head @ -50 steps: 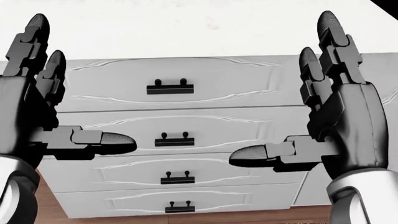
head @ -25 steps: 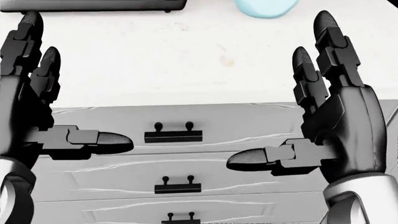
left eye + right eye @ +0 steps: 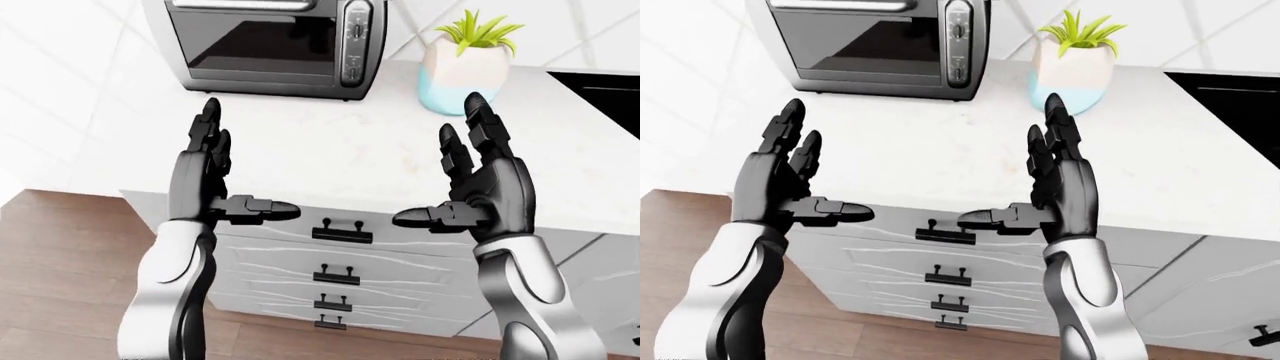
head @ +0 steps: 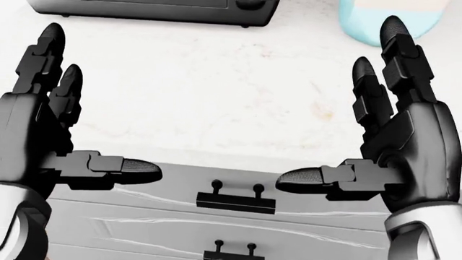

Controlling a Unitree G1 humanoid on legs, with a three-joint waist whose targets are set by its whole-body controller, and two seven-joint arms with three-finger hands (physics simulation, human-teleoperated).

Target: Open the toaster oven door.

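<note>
Task judged barely begun: door seen shut, nothing touched, reach and pull left.

Left hand (image 3: 205,176) and right hand (image 3: 487,187) raised palms inward, fingers spread, thumbs pointed at each other, nothing held. Matte black segmented fingers, glossy white forearms.

Below hands: white drawers (image 3: 340,259), wavy carved panels, small black handles.

Beyond fingertips: white speckled counter (image 3: 330,157).

Farther, above left hand: oven (image 3: 270,41), boxy brushed metal; dark glass door (image 3: 255,41); bar handle along top edge; knobs at right.

Above right hand: rounded white-and-blue pot (image 3: 462,75), spiky green plant.
</note>
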